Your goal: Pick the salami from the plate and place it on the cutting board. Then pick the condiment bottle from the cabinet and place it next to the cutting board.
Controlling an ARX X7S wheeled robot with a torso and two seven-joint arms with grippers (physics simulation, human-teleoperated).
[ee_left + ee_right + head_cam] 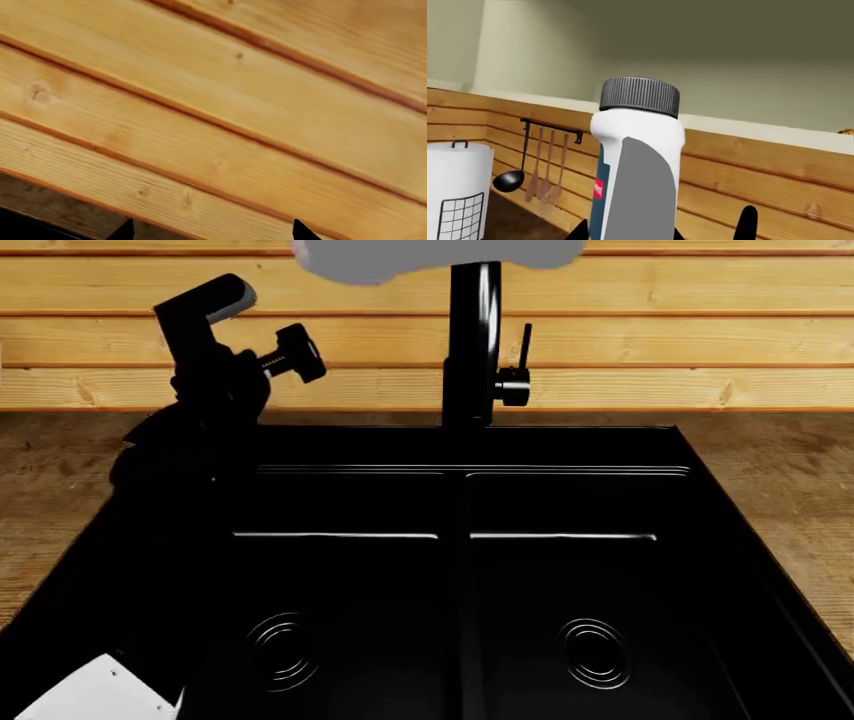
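One condiment bottle point(637, 165) upright, clamped in right claw point(627, 232), dark-capped.

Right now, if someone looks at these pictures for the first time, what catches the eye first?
In the right wrist view, the condiment bottle fills the middle, white with a ribbed grey cap, before a plank wall with hanging utensils. In the head view, a black double sink with a tall black faucet dominates, the left arm raised beside it.

Upright white condiment bottle point(635, 165), ribbed grey cap
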